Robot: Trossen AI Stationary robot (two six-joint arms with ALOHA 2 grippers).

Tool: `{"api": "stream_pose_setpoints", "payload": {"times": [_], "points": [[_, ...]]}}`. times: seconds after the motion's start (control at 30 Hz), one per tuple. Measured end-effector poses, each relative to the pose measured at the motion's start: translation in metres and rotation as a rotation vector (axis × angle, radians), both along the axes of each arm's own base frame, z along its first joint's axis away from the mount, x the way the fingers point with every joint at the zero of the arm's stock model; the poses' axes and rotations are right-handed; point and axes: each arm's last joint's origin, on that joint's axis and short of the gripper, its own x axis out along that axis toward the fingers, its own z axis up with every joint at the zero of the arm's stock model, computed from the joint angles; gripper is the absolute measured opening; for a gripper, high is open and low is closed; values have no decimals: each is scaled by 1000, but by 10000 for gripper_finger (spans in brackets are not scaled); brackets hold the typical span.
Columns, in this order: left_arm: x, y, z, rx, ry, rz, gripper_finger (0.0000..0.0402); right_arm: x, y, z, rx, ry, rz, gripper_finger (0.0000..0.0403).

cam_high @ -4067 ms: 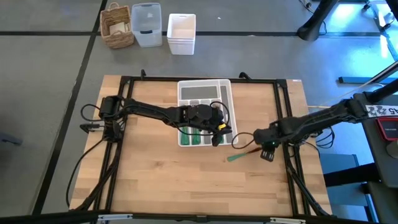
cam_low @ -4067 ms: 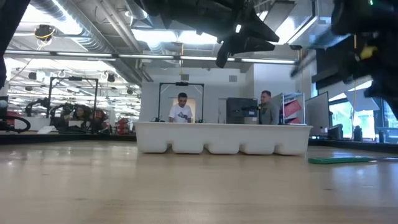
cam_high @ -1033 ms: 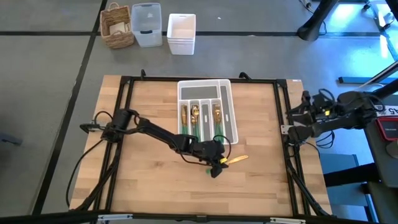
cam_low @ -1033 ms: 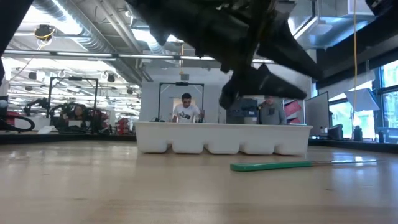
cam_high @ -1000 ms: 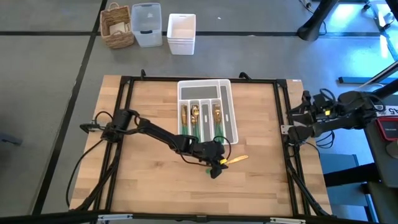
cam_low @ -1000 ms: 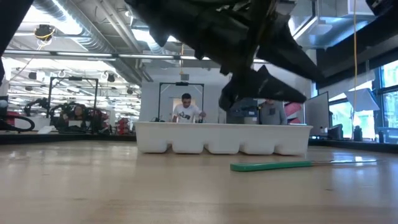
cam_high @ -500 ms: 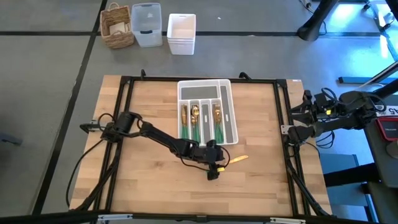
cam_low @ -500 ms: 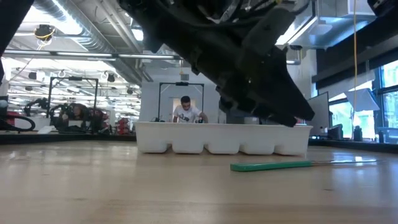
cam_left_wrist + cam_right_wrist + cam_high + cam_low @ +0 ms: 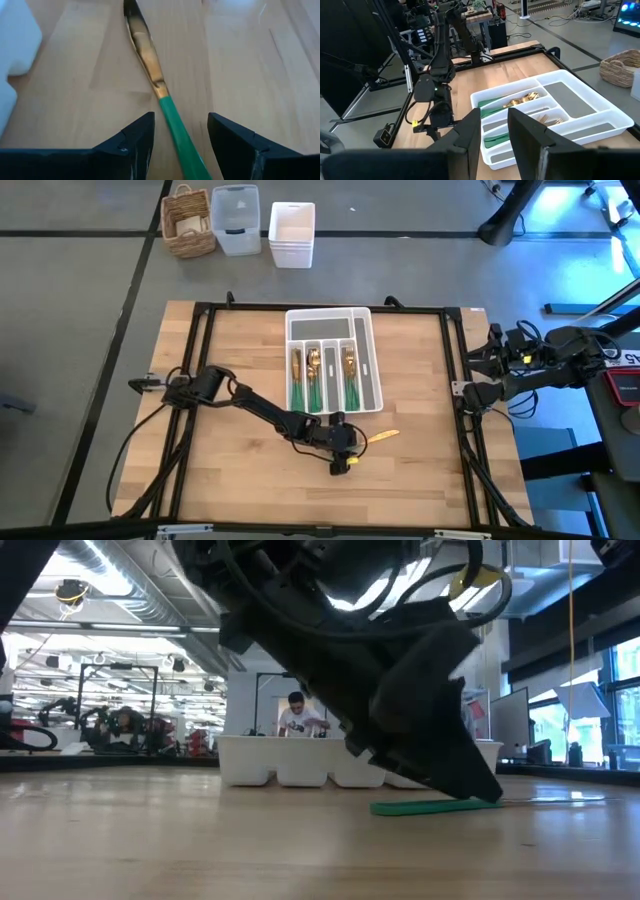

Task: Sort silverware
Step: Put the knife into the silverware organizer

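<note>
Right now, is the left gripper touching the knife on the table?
Apart. In the left wrist view, the left gripper is open, and bare wood shows between each finger and the knife.

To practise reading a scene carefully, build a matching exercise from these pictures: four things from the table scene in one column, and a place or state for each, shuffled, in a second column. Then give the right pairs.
Things:
1. left gripper
2. right gripper
3. loose green-handled piece
4. white cutlery tray

Places or states:
A. lying flat on the bare wood, outside the tray
B. holding sorted gold-and-green silverware in its slots
C. parked by the table's right edge, holding nothing
D. open, low over the table, fingers either side of a green handle

Pairs: 1-D, 2-C, 3-A, 4-B
</note>
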Motion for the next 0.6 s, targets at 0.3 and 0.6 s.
{"api": "stream_pose_setpoints", "payload": {"times": [0.3, 0.6], "points": [[1, 6, -8, -27, 20, 75, 174, -1, 0, -2, -7, 25, 0, 101], [-7, 3, -7, -18, 103, 102, 98, -1, 0, -3, -8, 30, 0, 101]]}}
